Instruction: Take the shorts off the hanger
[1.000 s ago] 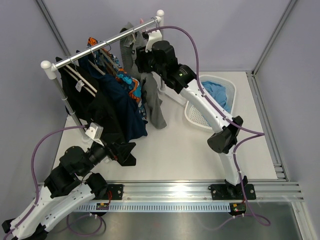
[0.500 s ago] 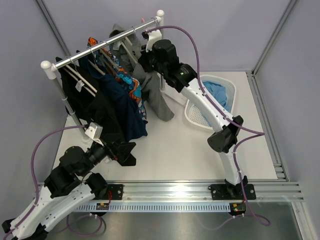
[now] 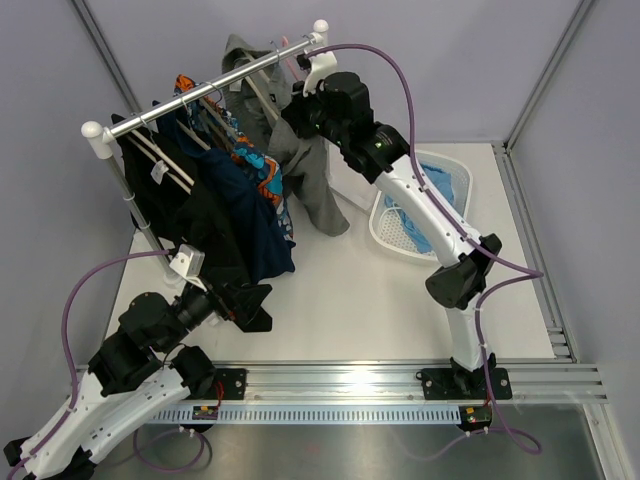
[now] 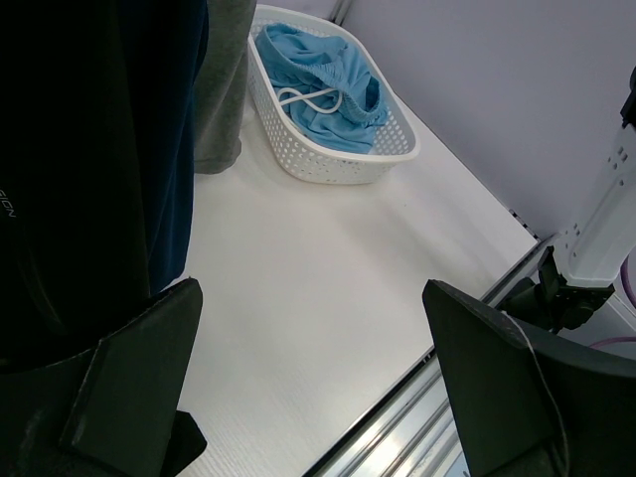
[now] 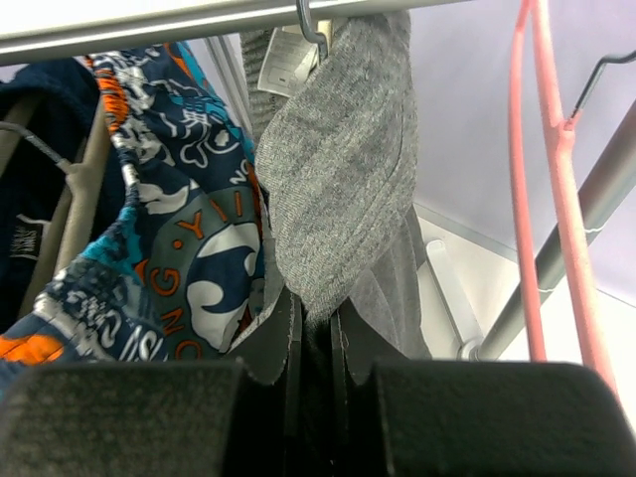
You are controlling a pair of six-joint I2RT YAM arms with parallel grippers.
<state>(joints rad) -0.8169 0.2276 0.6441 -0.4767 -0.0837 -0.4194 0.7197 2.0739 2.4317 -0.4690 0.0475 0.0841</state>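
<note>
The grey shorts point(image 3: 305, 175) hang from a hanger point(image 5: 310, 25) hooked on the metal rail point(image 3: 200, 88), near its right end. My right gripper point(image 3: 297, 112) is up beside the rail and shut on a fold of the grey shorts point(image 5: 338, 179), which bunch up between its pads point(image 5: 316, 310). The light blue shorts point(image 3: 441, 184) with a white drawstring lie in the white basket point(image 4: 328, 159). My left gripper point(image 3: 250, 305) stays low at the near left, open and empty point(image 4: 318, 383), beside the dark hanging clothes.
Black and navy garments point(image 3: 215, 215) and an orange-and-blue patterned one point(image 5: 179, 229) fill the rest of the rail. A bare pink hanger point(image 5: 542, 149) hangs to the right of the grey shorts. The rack's post point(image 3: 135, 215) stands at the left. The white basket point(image 3: 400, 235) sits at the back right.
My right gripper closed on the grey shorts and shifted up and to the right, pulling the cloth with it; the hem swung right. The left arm has not moved.
</note>
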